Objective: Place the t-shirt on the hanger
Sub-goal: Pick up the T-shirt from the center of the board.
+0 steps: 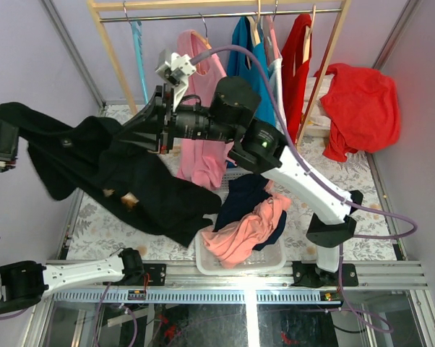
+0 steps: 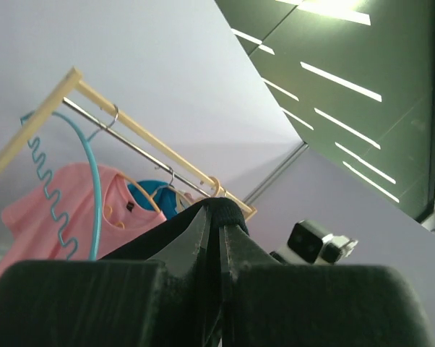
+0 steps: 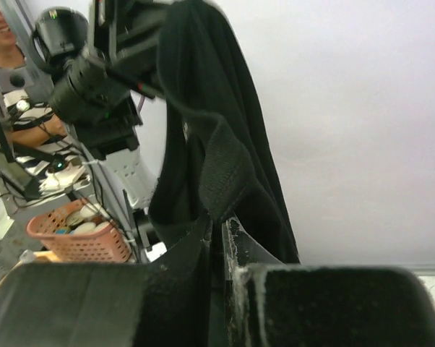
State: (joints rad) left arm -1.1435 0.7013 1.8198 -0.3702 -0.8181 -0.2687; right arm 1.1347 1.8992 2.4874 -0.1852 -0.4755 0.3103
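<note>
Left wrist: left end effector (image 2: 219, 219) clenches the shirt (image 1: 152, 195); I'd spread the collar, approaching the hanger (image 2: 96, 195) up-left.

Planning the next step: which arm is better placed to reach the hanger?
Probably right: the right gripper, shut on the t-shirt, is nearest the hanger; the left gripper holds it far aside.

The floral-patterned surface (image 1: 380, 217) carries a white basket (image 1: 239, 266) at its near edge, heaped with a pink garment (image 1: 246, 228) and a dark navy garment (image 1: 243, 191), while the lower part of the black t-shirt (image 1: 167, 206) hangs above its left half, reaching over the basket's corner.
</note>
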